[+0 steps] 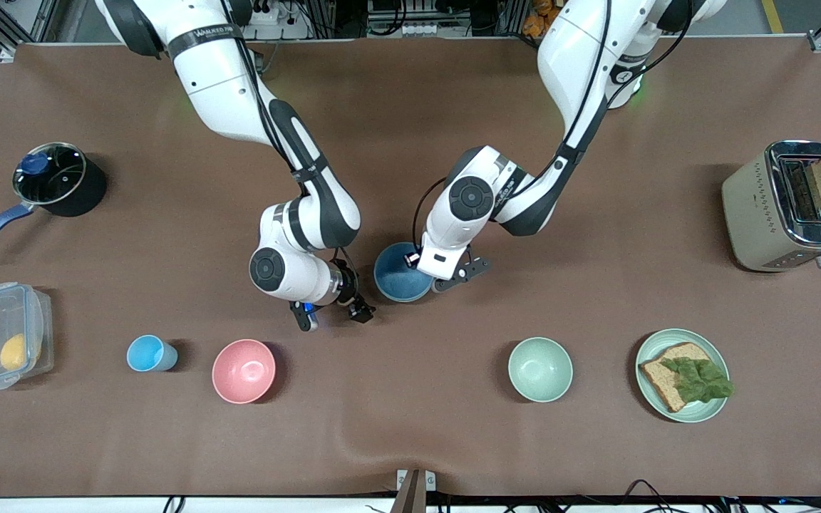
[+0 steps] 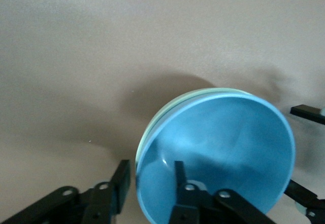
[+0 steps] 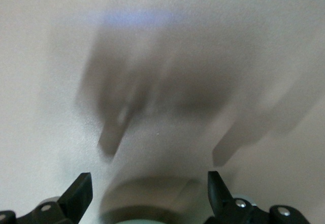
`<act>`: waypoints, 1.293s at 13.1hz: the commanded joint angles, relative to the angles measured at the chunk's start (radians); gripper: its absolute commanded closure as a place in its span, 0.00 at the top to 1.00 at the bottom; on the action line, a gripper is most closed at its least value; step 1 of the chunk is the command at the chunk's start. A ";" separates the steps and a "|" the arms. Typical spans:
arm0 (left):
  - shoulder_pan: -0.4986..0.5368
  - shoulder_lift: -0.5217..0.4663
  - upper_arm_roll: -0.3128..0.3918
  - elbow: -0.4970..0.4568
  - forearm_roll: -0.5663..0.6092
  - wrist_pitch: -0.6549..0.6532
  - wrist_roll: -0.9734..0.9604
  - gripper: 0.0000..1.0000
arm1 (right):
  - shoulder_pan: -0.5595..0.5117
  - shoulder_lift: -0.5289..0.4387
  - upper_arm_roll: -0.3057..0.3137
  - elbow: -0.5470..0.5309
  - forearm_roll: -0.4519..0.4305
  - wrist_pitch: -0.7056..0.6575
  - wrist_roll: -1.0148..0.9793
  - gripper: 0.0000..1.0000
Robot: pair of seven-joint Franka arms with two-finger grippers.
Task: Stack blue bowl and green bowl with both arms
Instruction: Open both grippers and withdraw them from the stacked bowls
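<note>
Your left arm bends down mid-surface, its end effector opening around the rim of the round matte blue bowl, nested in the sage-green bowl, while your right end effector hovers beside them, fingers spread, over the brown surface.

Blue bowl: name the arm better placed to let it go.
Left. The left claw straddles the blue bowl's rim, already nested in the green bowl. The right claw hangs open beside them, holding nothing.
</note>
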 commanded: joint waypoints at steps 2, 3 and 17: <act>0.010 -0.060 0.020 0.048 -0.015 -0.006 -0.003 1.00 | -0.006 -0.002 0.005 -0.004 -0.020 0.006 -0.006 1.00; 0.039 -0.105 0.026 0.042 -0.011 -0.013 0.002 1.00 | -0.004 -0.002 0.005 -0.004 -0.021 0.008 -0.008 1.00; 0.549 -0.613 0.023 0.042 0.130 -0.684 0.721 1.00 | -0.070 -0.281 -0.387 -0.002 -0.288 -0.716 -0.822 1.00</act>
